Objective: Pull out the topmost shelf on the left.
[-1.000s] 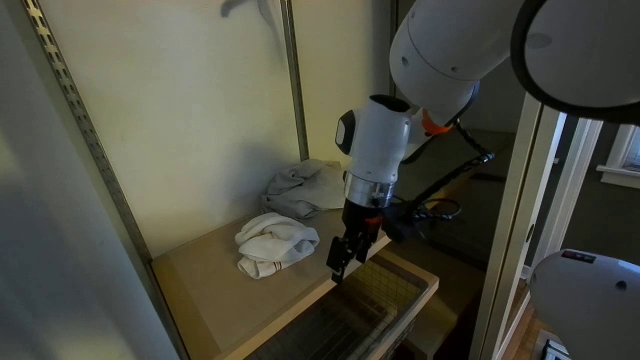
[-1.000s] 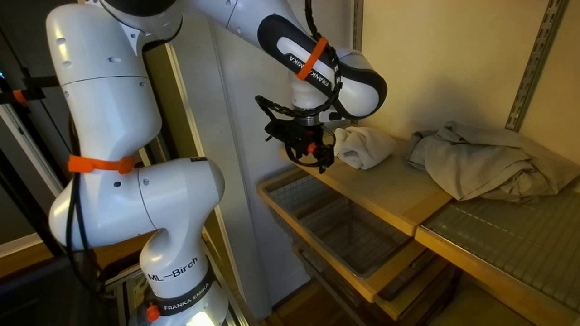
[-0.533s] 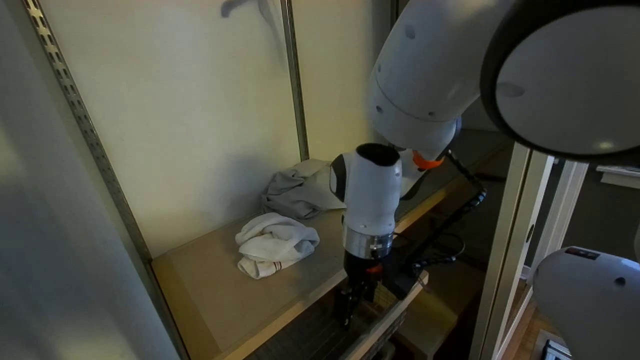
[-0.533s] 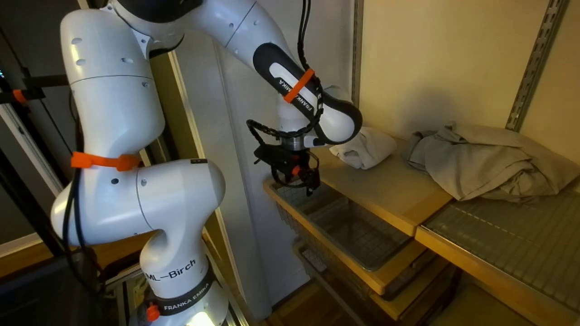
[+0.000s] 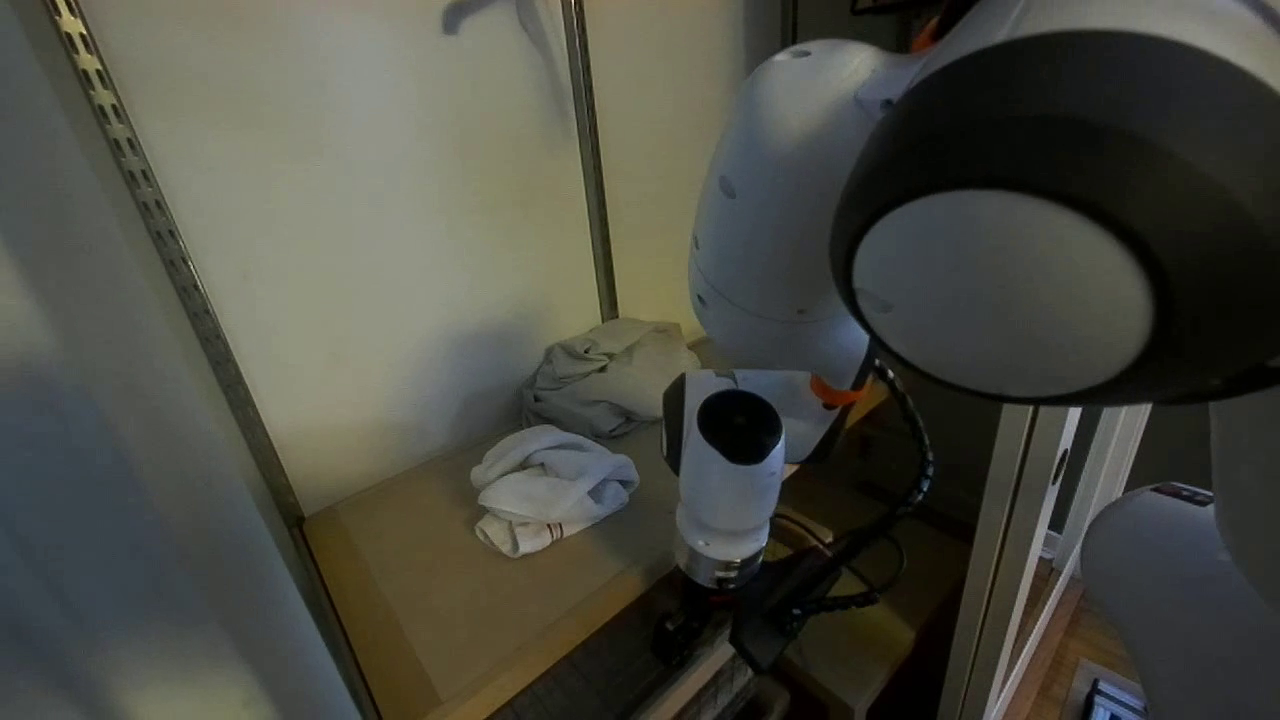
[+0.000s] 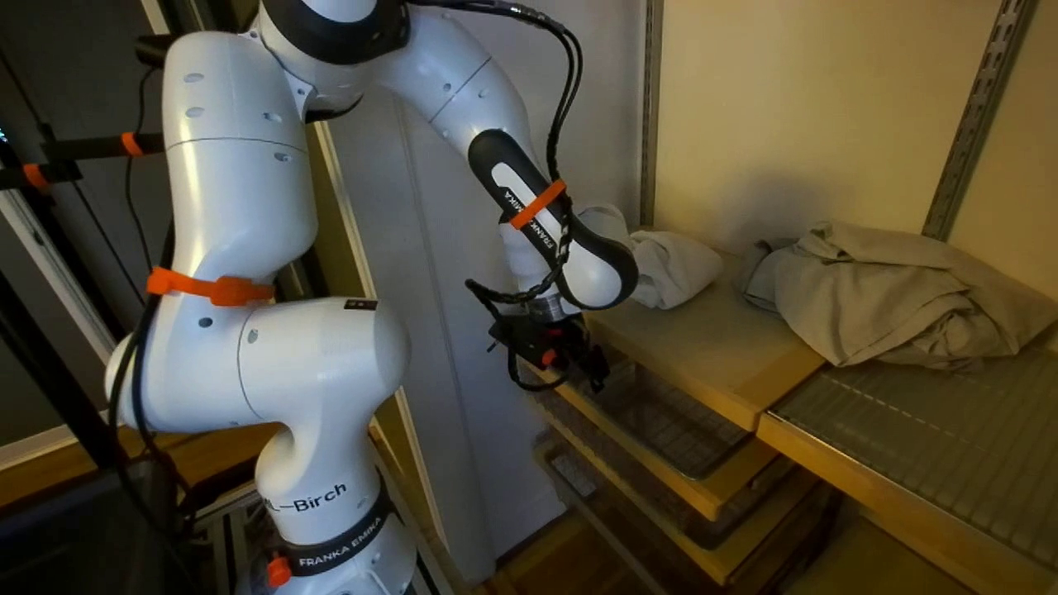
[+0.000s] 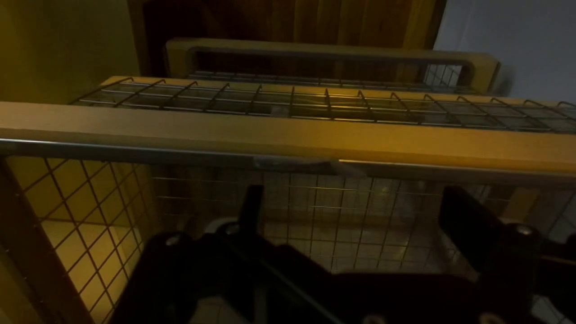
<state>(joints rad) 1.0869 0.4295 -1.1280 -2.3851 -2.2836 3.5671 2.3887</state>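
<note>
The topmost shelf is a wire tray with a light-wood rim (image 6: pixel 723 486) under the broad wooden board, partly pulled out. Its front rail (image 7: pixel 288 134) crosses the wrist view, and part of it shows in an exterior view (image 5: pixel 690 680). My gripper (image 7: pixel 351 193) is open, with its fingers apart and nothing between them. It points down at the tray's opening, just inside the front rail, in an exterior view (image 6: pixel 597 382). It is dark and partly hidden by the arm in an exterior view (image 5: pixel 672 640). Whether it touches the rail, I cannot tell.
The broad wooden board (image 6: pixel 702 355) above carries a white cloth (image 5: pixel 555 490) and a grey cloth (image 6: pixel 893 289). Similar trays (image 6: pixel 707 558) sit lower down, one with a front handle bar (image 7: pixel 324 47). A side wall (image 6: pixel 446 289) stands beside the tray.
The gripper has moved down from above the board to the tray's opening. The topmost tray has slid inward under the board, exposing more of the tray below. The cloths have not moved.
</note>
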